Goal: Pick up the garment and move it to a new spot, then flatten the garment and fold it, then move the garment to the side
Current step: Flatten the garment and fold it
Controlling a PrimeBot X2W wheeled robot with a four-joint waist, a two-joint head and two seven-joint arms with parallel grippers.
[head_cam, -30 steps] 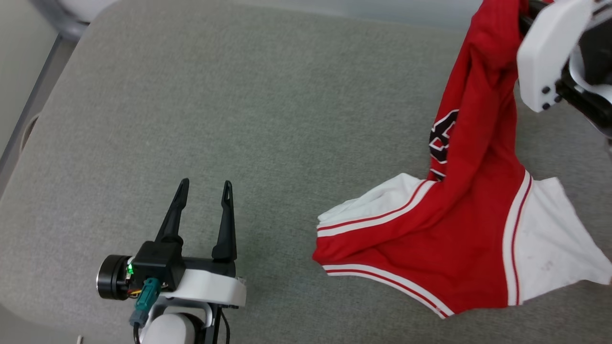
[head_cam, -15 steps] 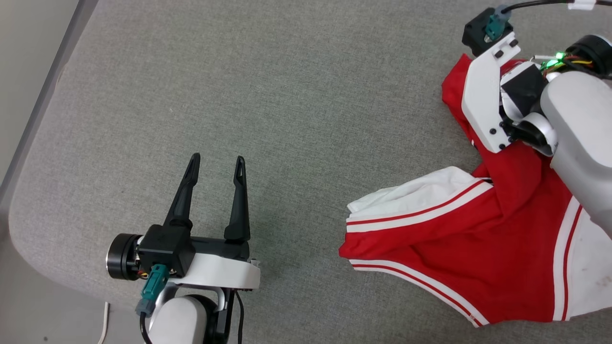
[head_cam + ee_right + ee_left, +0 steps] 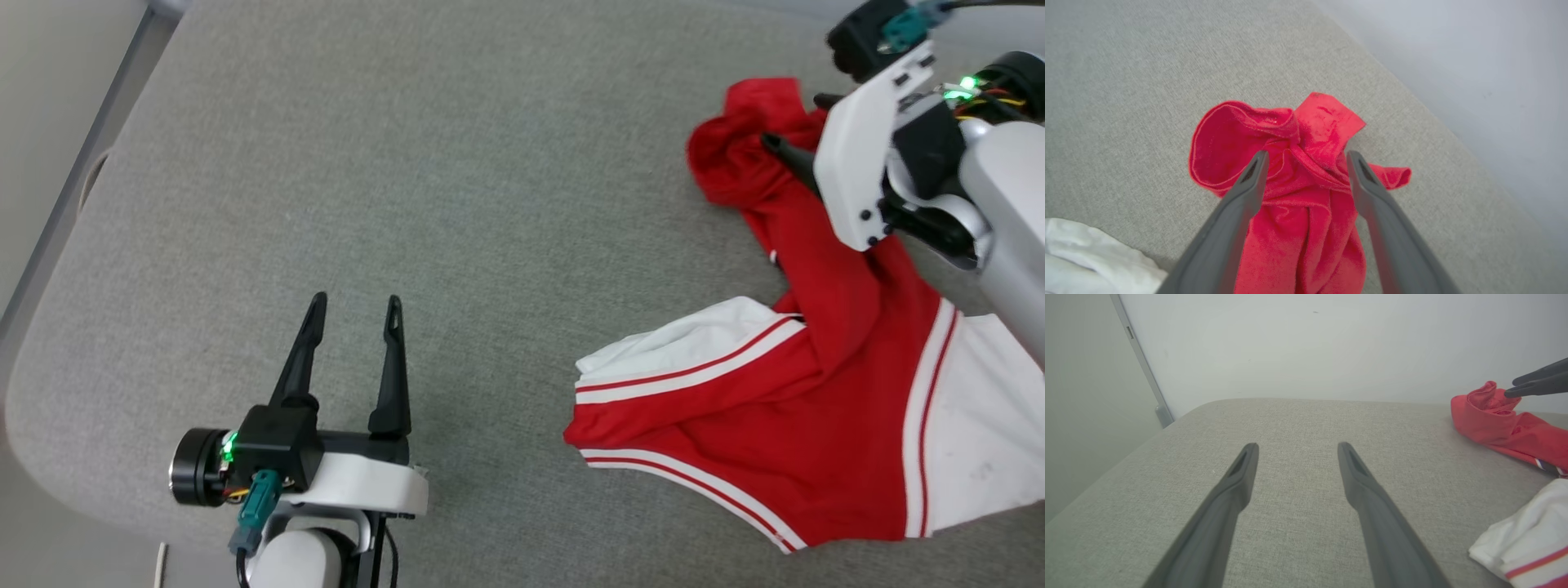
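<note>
The garment (image 3: 767, 433), a red jersey with white sleeve panels and red-white striped trim, lies rumpled on the grey cushioned surface (image 3: 490, 204) at the right. Its red end is bunched in a heap at the upper right (image 3: 1290, 139). My right gripper (image 3: 792, 121) hovers just over that heap, open, the fabric lying loose beneath and between the two fingers (image 3: 1306, 157). My left gripper (image 3: 356, 300) stands open and empty at the lower left, well apart from the garment (image 3: 1494, 420). The right gripper's fingertips (image 3: 1535, 381) show at the left wrist view's right edge.
The grey surface has a rounded corner at the lower left (image 3: 33, 408) and drops off along its left edge. A pale wall (image 3: 1331, 347) stands behind the far edge. A wide stretch of bare surface lies between my left gripper and the garment.
My right gripper came down with the garment's red end, laid it on the surface and opened, letting it go. The left arm has held still; the head view has shifted.
</note>
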